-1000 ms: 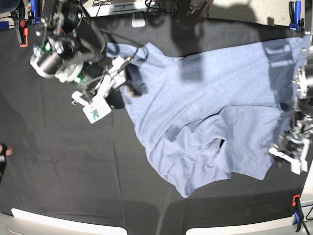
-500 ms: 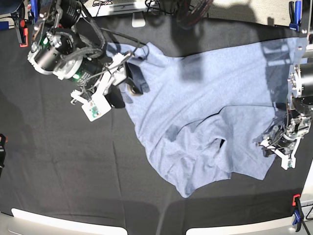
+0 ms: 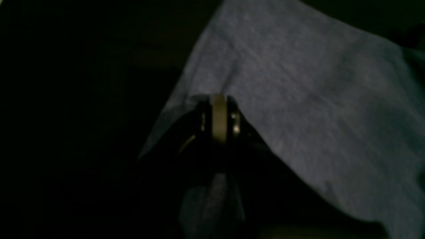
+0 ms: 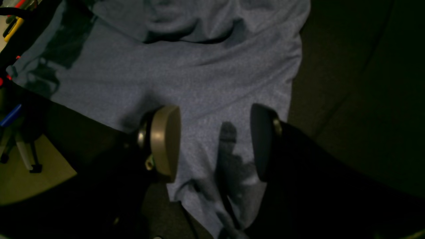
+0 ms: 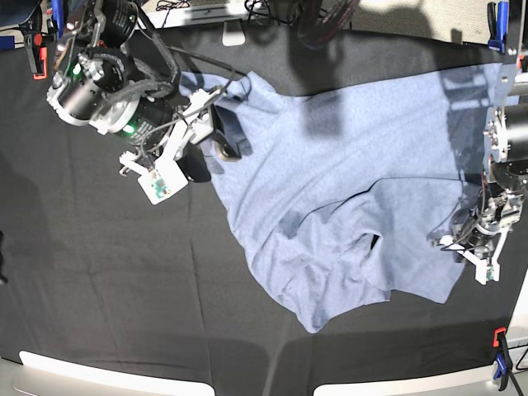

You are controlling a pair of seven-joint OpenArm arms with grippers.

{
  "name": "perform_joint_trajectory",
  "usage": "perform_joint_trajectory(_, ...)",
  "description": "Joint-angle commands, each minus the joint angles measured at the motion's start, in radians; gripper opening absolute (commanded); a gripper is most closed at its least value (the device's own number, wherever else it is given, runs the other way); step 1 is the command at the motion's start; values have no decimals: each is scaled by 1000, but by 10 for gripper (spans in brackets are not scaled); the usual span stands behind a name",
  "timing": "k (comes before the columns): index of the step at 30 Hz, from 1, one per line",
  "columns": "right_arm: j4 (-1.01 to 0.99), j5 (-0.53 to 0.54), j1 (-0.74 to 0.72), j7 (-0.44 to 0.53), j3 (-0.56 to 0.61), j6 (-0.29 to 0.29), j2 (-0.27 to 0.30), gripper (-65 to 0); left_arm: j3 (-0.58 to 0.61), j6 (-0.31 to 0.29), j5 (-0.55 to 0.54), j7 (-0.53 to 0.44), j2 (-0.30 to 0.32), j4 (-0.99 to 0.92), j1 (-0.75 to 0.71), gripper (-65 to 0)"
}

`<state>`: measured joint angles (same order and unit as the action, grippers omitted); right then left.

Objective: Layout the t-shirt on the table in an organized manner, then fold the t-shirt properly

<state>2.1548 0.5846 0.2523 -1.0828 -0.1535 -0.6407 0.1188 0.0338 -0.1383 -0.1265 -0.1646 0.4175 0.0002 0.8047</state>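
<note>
The t-shirt lies rumpled on the table, right of centre. My left gripper is pinched closed on its right edge; my right gripper hangs part open over the far-left edge, holding nothing. Fabric: soft, light, drapes readily. Grip hems or corners.

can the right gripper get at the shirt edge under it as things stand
Probably yes. The right gripper stands open well above the t-shirt, with an edge of cloth lying below its pads and nothing covering it.
</note>
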Motion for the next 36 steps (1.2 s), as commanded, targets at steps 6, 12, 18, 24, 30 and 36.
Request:
perform_joint_trajectory(6, 21, 21, -6, 21, -3, -7, -6, -325, 2, 143, -16, -142, 35, 7, 58, -650)
perform_joint_trajectory(12, 21, 21, -6, 21, -3, -7, -11, -325, 2, 206, -39, -206, 34, 9, 86, -650)
perform_joint_trajectory(18, 13, -92, -19, 58, -3, 100, -11, -325, 2, 68, -91, -161, 35, 9, 93, -586)
perform_joint_trajectory(24, -126, -159, -130, 73, 4, 153, -11, -325, 2, -254, -80, -158, 34, 32, 87, -614)
perform_joint_trajectory(30, -351, -191, -313, 74, 72, 183, -11, -325, 2, -319, -80, -92, 34, 109, 78, -614)
perform_joint_trajectory(36, -578, -253, -509, 89, 179, 187, -11, -325, 2, -313, -80, -8, 23, 306, -6, -612)
